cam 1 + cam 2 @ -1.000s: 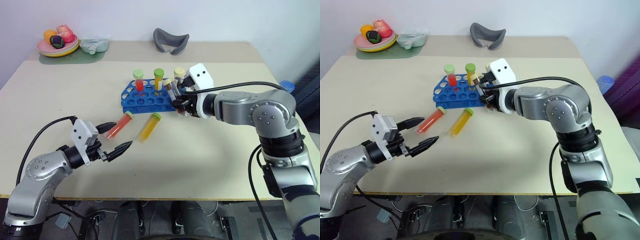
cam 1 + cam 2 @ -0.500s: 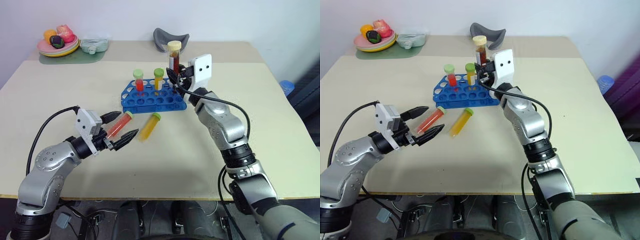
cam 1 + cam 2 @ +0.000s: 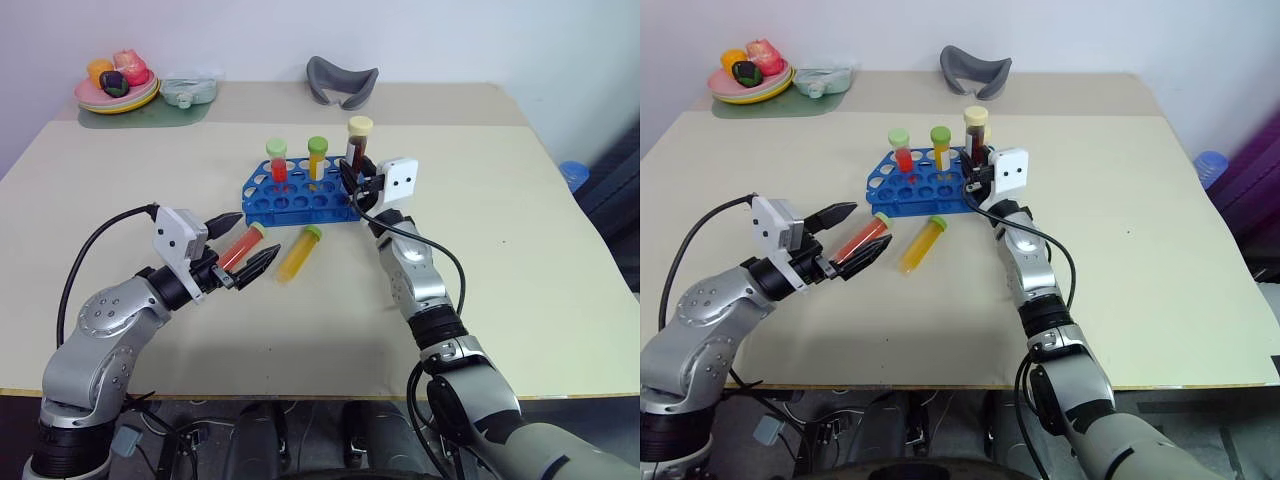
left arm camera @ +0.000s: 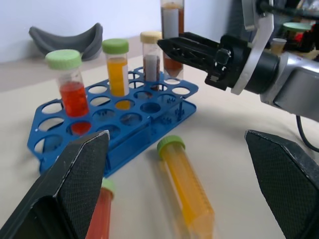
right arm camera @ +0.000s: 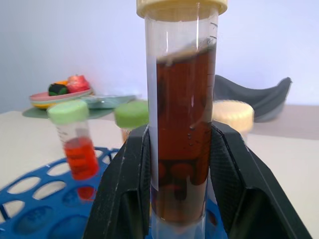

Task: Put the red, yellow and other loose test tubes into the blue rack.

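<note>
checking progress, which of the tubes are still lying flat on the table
Two: the red tube between the left gripper's open fingers, and the yellow-orange tube beside it. The others stand upright in the blue rack or in the right gripper.

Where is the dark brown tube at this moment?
The dark brown tube stands upright in the shut right pincer, over the right end of the blue rack.

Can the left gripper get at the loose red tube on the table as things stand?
Probably yes. The left gripper is open and sits right at the red tube, which lies flat on the table in front of the rack. The yellow tube lies apart beside it, leaving the way free.
</note>
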You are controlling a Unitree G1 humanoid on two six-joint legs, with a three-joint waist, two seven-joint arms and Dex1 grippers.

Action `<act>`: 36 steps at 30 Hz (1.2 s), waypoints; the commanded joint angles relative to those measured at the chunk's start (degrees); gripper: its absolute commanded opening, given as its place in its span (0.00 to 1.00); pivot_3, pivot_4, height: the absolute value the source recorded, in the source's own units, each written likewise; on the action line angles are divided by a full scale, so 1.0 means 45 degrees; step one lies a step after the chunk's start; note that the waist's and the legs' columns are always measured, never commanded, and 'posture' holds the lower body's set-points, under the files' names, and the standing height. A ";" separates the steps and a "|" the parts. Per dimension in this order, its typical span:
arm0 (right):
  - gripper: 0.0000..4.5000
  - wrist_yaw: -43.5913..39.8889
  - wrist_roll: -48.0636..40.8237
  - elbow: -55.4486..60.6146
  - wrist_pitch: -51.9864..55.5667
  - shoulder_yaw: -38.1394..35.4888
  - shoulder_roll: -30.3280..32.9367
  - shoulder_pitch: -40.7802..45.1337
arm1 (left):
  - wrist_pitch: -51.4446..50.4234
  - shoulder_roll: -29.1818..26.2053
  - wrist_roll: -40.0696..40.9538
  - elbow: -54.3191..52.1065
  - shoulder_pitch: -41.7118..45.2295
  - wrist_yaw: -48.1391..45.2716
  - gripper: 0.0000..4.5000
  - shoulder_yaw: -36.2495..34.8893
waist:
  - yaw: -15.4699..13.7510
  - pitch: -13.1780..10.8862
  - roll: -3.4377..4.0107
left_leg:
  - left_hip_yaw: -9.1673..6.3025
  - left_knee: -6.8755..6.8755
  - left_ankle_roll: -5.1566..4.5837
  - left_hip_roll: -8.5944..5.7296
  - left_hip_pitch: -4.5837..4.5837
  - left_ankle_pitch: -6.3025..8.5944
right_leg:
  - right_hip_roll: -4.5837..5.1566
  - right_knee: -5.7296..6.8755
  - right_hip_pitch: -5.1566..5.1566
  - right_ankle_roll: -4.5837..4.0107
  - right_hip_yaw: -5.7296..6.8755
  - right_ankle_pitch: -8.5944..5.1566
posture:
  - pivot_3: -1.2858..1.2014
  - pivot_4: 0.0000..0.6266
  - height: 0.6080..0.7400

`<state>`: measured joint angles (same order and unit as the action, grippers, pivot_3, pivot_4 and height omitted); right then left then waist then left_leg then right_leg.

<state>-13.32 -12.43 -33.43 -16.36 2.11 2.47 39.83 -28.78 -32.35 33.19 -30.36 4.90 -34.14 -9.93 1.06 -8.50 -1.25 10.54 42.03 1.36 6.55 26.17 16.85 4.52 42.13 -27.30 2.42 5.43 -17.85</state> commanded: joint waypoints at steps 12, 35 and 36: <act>0.32 -0.0316 0.0420 -0.2643 -0.2197 -0.1164 -0.0237 0.0775 | 0.0245 -0.0089 0.0271 -0.0238 -0.0080 -0.0051 1.00 -0.0541 | 0.0031 0.0000 0.0001 | -0.0004 0.0011 0.0001 0.0001 0.0000 -0.0001 | -0.0003 0.0015 -0.0001 -0.0001 0.0000 0.0000 | 0.52 0.24 0.55; 0.32 -0.0706 0.0547 -0.3064 -0.2555 -0.1513 -0.0479 0.0650 | 0.1410 -0.0010 0.0089 0.0368 -0.0864 -0.0580 1.00 -0.0441 | 0.0031 0.0000 0.0001 | -0.0005 0.0020 0.0002 0.0002 0.0000 -0.0001 | -0.0002 0.0026 -0.0001 -0.0001 0.0000 -0.0001 | 0.52 0.24 0.55; 0.32 -0.0693 0.0528 -0.3062 -0.2546 -0.1542 -0.0480 0.0633 | 0.1441 -0.0008 0.0086 0.0381 -0.0886 -0.0597 1.00 -0.0438 | 0.0030 0.0001 0.0001 | -0.0005 0.0020 0.0002 0.0002 -0.0001 -0.0001 | -0.0002 0.0027 -0.0001 -0.0001 -0.0001 -0.0001 | 0.52 0.24 0.55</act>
<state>-16.62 -9.96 -46.96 -26.79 -3.98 0.69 42.43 -23.76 -32.45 33.98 -27.80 0.83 -36.53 -11.04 1.19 -8.50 -1.25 10.52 42.13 1.36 6.56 26.16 16.85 4.51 42.26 -27.31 2.42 5.43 -17.86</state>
